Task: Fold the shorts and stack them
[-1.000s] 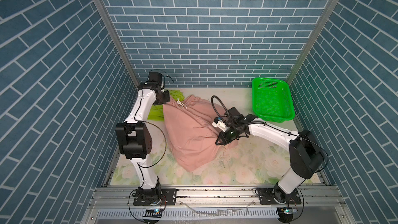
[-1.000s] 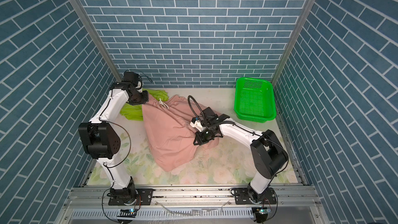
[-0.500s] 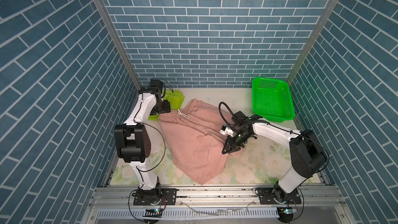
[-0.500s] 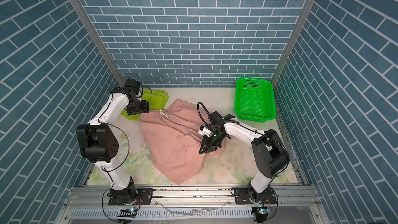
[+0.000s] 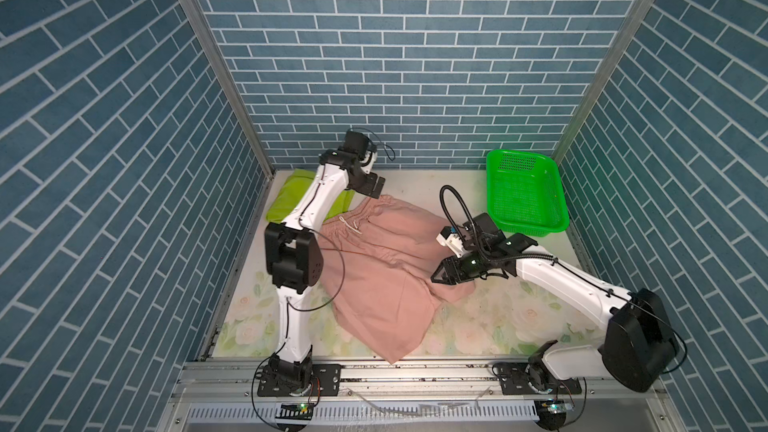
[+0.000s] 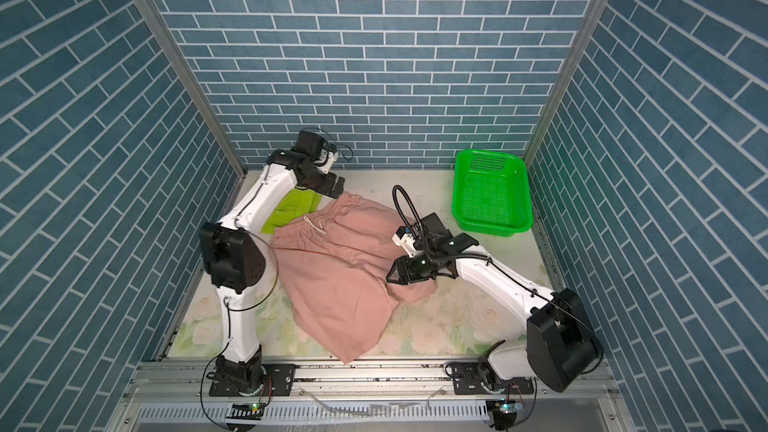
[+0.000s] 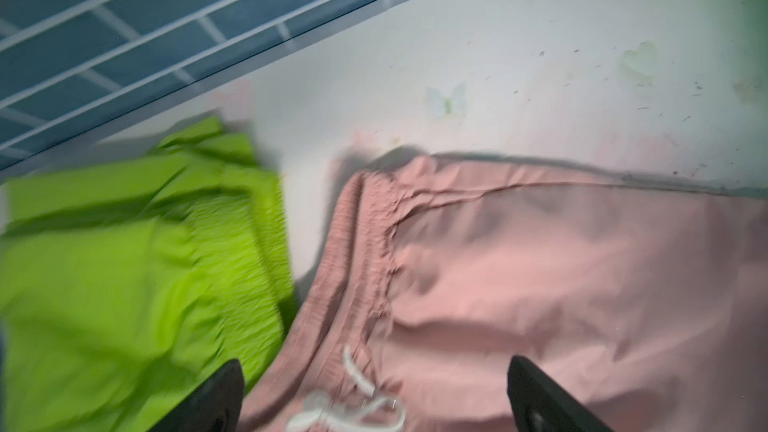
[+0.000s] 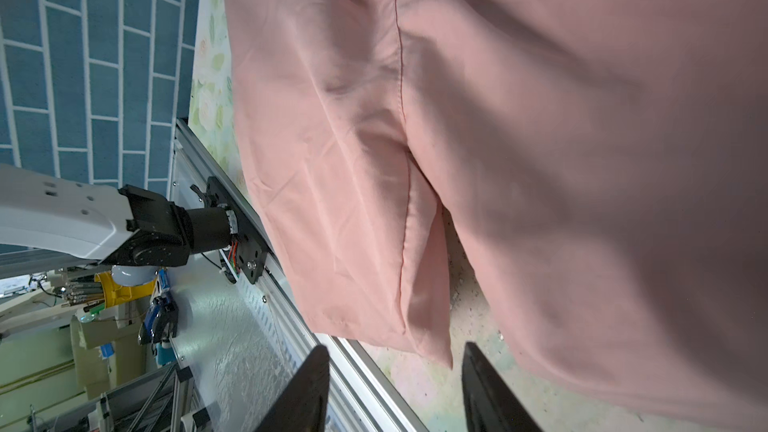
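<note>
Diagonally laid pink shorts (image 5: 386, 268): waistband (image 5: 370, 207) far-left, legs (image 5: 386, 326) nearward.

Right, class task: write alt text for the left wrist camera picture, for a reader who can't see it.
Dusty-pink shorts with a gathered waistband and white drawstring lie on a pale table, lime-green shorts beside them. The open left gripper hovers over the waistband, holding nothing; the picture is slightly blurred.

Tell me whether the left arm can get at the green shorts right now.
Probably yes. The left gripper hangs open over the pink shorts at the waistband, right beside the green shorts, whose top lies uncovered with nothing between.
</note>
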Controlling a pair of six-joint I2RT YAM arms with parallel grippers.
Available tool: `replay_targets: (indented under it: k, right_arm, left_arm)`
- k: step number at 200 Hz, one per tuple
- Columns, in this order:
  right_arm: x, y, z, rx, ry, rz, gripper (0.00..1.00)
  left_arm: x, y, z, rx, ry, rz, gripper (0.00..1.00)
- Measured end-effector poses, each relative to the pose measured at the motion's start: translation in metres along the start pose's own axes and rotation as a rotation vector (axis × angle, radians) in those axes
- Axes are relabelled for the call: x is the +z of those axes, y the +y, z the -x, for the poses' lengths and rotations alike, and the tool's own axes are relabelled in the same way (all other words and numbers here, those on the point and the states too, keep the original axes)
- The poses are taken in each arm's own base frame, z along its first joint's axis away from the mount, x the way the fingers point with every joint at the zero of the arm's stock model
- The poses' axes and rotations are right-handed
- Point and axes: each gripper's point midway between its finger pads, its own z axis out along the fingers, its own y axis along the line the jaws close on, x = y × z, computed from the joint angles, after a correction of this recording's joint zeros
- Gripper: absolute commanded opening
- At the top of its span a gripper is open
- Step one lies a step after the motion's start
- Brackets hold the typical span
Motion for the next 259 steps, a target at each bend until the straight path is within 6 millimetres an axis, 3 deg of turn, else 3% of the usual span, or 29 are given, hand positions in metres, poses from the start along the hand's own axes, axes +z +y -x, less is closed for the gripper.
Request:
replay_targets:
  k: [33,46,60,90,123,129,149,168,204,259]
  right_arm:
    - [-0.015,0.008,0.004,-0.039,-0.126,0.025,0.53]
    - [-0.019,0.011,0.005,-0.051,-0.164,0.035,0.53]
    - [-0.022,0.012,0.006,-0.053,-0.191,0.043,0.53]
    - [-0.018,0.009,0.006,-0.039,-0.212,0.054,0.53]
    - [-0.017,0.011,0.011,-0.033,-0.234,0.065,0.53]
    - [-0.018,0.011,0.011,-0.033,-0.237,0.066,0.53]
    - [-0.018,0.011,0.014,-0.033,-0.248,0.061,0.53]
    - [-0.02,0.004,0.015,-0.025,-0.263,0.023,0.53]
    - [-0.024,-0.026,0.009,0.031,-0.263,-0.143,0.55]
    - [-0.051,-0.099,-0.01,0.202,-0.251,-0.487,0.59]
  left_arm:
    - [0.089,0.006,-0.001,0.011,0.066,-0.021,1.0]
    - [0.109,0.011,-0.01,0.006,0.096,-0.02,0.99]
    - [0.118,0.015,-0.02,-0.001,0.123,-0.019,0.96]
    - [0.123,0.015,-0.024,-0.005,0.128,-0.028,0.88]
    - [0.128,0.007,-0.026,-0.008,0.126,-0.068,0.7]
    - [0.128,0.006,-0.025,-0.009,0.122,-0.075,0.62]
    - [0.128,0.002,-0.024,-0.007,0.115,-0.088,0.19]
    - [0.128,0.003,-0.024,-0.007,0.117,-0.086,0.0]
    - [0.121,0.012,-0.019,-0.001,0.113,-0.035,0.0]
    - [0.091,0.036,-0.008,-0.014,0.094,0.083,0.0]
